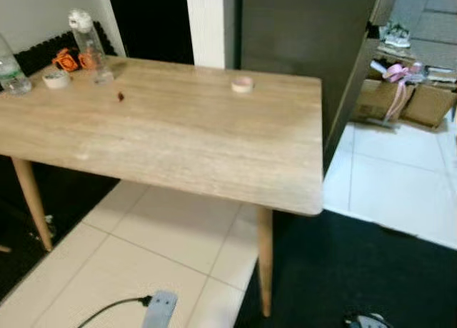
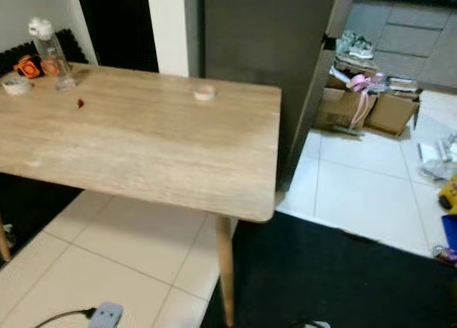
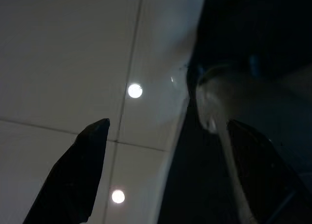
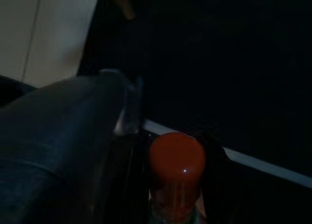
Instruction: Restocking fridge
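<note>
The robot stands before a wooden table (image 1: 178, 138) with the dark fridge (image 2: 264, 49) just behind the table's far right corner — by the look of things this is a carrying step, with an item already in hand and the fridge door shut.

In the right wrist view the right gripper (image 4: 178, 185) grasps a red-capped bottle (image 4: 176, 160) by the neck; only the cap and a little of the neck show, so its contents cannot be told. The arm hangs low over dark floor. In the left wrist view the left gripper (image 3: 165, 175) hangs idle with its fingers spread wide and nothing between them, over pale floor tiles.

Along the table's far left edge stand a clear bottle with a white cap (image 1: 90, 46), seemingly empty or holding clear liquid, and a second clear bottle (image 1: 11, 71) at the left corner, beside a roll of tape (image 1: 56, 78). Another small roll (image 1: 243, 84) sits near the far right edge.

The next move probably calls for stepping round the table's right end to the fridge and opening its door with the free left gripper — the bottle kept upright meanwhile.
</note>
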Tool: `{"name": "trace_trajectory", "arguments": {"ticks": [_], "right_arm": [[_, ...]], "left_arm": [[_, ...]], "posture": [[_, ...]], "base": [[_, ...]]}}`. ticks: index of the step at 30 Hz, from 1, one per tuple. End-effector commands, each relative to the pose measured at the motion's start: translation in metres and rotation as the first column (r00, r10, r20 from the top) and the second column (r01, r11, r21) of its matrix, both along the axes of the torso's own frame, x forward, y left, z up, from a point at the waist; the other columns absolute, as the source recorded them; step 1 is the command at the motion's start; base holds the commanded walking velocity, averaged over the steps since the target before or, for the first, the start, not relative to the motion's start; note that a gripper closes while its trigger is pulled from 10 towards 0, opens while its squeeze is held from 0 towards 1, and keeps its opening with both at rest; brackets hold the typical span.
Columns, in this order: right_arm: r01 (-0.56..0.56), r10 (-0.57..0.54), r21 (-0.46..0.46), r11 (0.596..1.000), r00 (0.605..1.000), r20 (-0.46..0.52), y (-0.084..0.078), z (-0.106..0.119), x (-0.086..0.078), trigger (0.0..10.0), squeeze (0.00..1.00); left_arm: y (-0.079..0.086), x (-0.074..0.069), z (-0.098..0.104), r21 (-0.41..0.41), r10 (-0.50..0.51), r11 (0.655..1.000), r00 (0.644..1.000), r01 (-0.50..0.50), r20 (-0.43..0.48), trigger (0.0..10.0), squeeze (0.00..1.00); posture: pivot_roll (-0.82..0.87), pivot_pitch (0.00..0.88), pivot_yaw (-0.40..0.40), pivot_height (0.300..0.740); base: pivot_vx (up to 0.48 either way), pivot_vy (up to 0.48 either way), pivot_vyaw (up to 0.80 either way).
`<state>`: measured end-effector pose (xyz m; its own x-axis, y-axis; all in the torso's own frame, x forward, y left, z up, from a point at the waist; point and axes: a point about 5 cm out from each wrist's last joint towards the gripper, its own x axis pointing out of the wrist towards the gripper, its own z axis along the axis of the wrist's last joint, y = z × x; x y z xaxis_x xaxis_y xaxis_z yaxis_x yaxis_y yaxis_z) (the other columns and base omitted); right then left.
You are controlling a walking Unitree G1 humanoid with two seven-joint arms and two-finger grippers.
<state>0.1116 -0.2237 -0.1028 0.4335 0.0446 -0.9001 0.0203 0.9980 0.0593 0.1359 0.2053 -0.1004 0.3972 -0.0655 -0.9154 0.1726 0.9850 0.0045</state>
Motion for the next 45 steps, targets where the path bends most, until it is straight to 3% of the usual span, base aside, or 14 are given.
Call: {"name": "trace_trajectory", "arguments": {"ticks": [1,11,31,45], "right_arm": [[0.012,-0.012,-0.003,1.000,1.000,-0.006,-0.003,0.000,-0.003,10.0,0.00],[0.000,0.000,0.006,1.000,1.000,-0.005,-0.001,0.000,-0.003,10.0,0.00],[-0.017,0.017,0.012,1.000,1.000,-0.014,0.002,-0.002,-0.006,10.0,0.00],[-0.012,0.012,-0.014,1.000,1.000,-0.025,-0.005,-0.001,-0.007,10.0,0.00]], "left_arm": [[-0.003,0.002,0.000,0.000,-0.016,1.000,1.000,0.016,0.002,10.0,0.00],[-0.003,0.000,0.000,0.005,-0.021,1.000,1.000,0.021,-0.001,10.0,0.00],[0.005,0.001,0.001,0.014,-0.029,0.999,1.000,0.029,-0.002,10.0,0.00],[-0.005,0.000,-0.001,-0.001,-0.025,1.000,1.000,0.025,-0.003,10.0,0.00]], "posture": [[-0.01,0.000,-0.003,0.740],[-0.01,0.000,0.001,0.740],[-0.02,0.000,0.003,0.740],[-0.02,0.000,-0.002,0.740]], "base": [[0.000,-0.480,0.00],[0.000,-0.480,0.11],[0.000,-0.480,0.79],[0.000,-0.480,0.00]]}}
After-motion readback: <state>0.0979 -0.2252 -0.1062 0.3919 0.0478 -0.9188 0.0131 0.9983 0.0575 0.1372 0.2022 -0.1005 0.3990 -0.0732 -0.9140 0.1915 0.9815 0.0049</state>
